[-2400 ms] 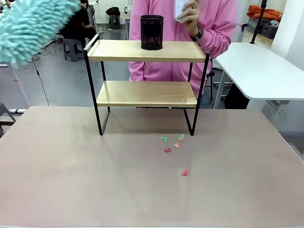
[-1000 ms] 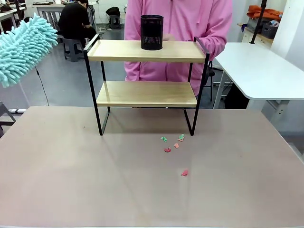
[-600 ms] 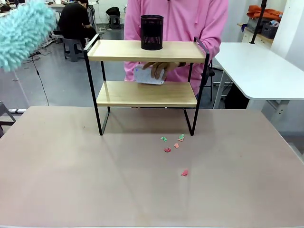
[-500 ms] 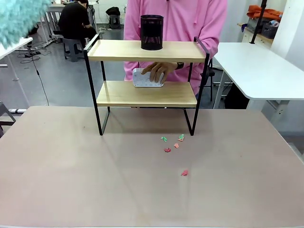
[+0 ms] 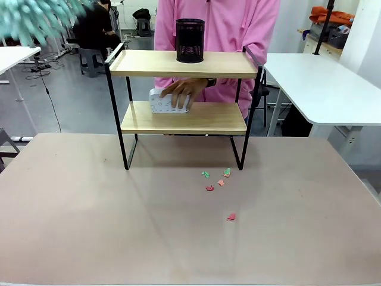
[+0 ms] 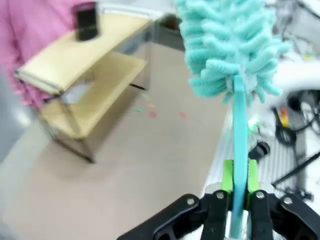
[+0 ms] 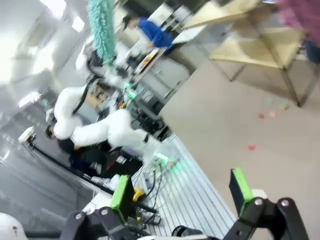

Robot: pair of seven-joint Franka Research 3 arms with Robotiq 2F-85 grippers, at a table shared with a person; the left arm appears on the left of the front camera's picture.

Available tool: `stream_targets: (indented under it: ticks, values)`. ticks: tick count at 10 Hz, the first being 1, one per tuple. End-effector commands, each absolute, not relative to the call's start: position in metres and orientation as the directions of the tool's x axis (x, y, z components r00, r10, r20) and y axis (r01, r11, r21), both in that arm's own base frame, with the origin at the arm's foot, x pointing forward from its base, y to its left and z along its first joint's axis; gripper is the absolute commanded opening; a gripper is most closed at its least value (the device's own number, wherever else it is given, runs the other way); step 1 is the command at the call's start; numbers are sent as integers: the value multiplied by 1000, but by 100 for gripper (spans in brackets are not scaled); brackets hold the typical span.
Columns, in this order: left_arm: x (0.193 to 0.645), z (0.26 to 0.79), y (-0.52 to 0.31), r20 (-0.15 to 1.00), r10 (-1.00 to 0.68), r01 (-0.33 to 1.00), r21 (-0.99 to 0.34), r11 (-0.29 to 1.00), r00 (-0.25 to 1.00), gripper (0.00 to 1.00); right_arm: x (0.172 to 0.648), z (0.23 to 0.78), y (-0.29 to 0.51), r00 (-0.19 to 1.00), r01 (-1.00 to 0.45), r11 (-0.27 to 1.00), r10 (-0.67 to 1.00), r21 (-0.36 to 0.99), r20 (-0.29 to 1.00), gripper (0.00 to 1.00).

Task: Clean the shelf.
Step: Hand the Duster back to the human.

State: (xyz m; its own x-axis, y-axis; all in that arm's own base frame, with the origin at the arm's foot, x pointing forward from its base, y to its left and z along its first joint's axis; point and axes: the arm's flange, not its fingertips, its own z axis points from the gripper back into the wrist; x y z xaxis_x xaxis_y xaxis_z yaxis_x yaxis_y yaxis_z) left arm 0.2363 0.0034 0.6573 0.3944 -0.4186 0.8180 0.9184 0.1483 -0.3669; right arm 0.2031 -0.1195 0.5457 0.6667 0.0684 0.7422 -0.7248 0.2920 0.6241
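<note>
Wooden boards of the shelf [image 5: 184, 62] are seen in the front view at the table's far edge, well right of the blurred teal duster [image 5: 36, 15]. In the left wrist view, the left gripper [image 6: 239, 192] is clamped on the duster's handle. In the right wrist view, the right gripper [image 7: 182, 190] is spread wide, nothing held.

wide-open right end effector [image 7: 182, 192]; distant shelf [image 7: 252, 35]
</note>
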Motion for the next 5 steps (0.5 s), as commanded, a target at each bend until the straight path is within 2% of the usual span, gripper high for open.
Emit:
stream_targets:
  ticks: [1, 2, 3, 4, 5]
  values:
    - [263, 650, -37, 676, -716, 943, -325, -73, 177, 12, 185, 540, -83, 620, -783, 190, 149, 593, 771, 100]
    - [271, 641, -58, 625, -769, 928, -351, -123, 135, 12, 176, 526, -86, 620, -784, 187, 215, 592, 754, 100]
    - [278, 635, -55, 557, -808, 937, -350, -16, 194, 12, 193, 549, -97, 645, -757, 242, 124, 607, 754, 100]
    - [248, 633, -59, 692, -659, 904, -425, -42, 295, 12, 193, 549, -97, 645, -757, 242, 124, 607, 754, 100]
    - [248, 633, -59, 692, -659, 904, -425, -42, 295, 12, 183, 546, -84, 638, -769, 206, 169, 606, 751, 100]
